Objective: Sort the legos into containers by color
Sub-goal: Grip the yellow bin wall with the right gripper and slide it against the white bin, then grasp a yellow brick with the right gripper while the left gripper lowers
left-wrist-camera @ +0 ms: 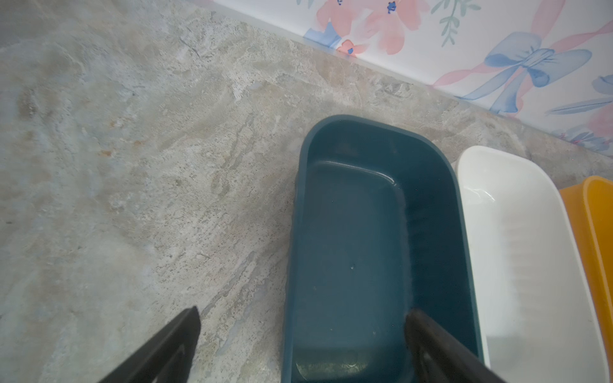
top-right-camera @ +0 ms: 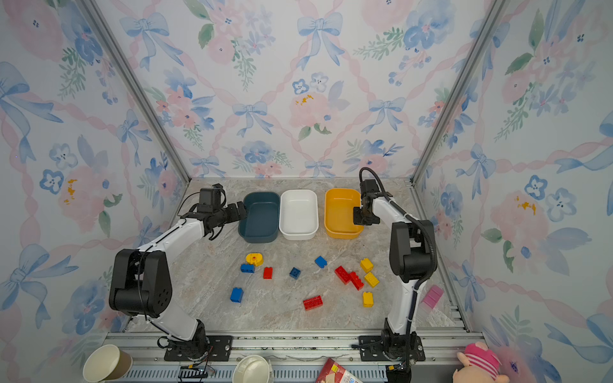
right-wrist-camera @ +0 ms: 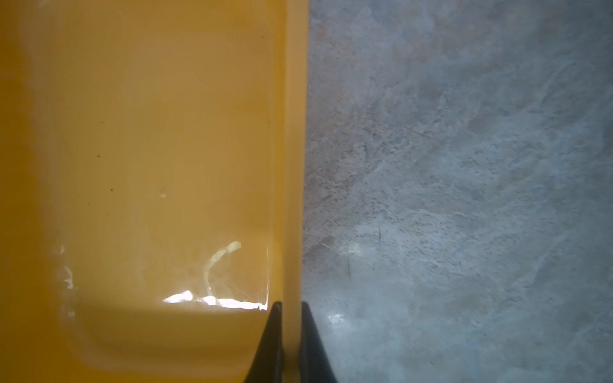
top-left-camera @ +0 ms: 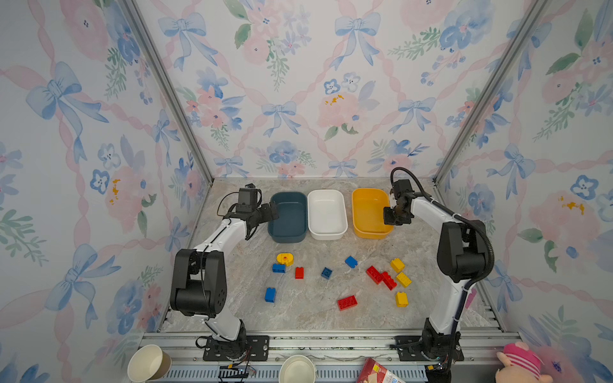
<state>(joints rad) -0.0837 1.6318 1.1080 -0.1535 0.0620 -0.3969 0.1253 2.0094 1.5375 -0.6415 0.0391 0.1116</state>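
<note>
The right end effector (right-wrist-camera: 291, 306) pinches the rim of the yellow tub (right-wrist-camera: 132, 132), the left end effector (left-wrist-camera: 302, 311) stands open astride the wall of the dark blue tub (left-wrist-camera: 365, 232), and the legos (top-left-camera: 346, 302) lie loose on the bench (top-left-camera: 308, 318).

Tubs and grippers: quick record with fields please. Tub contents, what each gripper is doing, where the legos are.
dark blue tub: empty
white tub: empty
yellow tub: empty, rim pinched
left gripper: open, jaws astride the dark blue tub's side wall, not gripping
right gripper: shut on the yellow tub's rim
red legos: four, on the table
blue legos: four, on the table
yellow legos: four, one rounded, on the table
</note>
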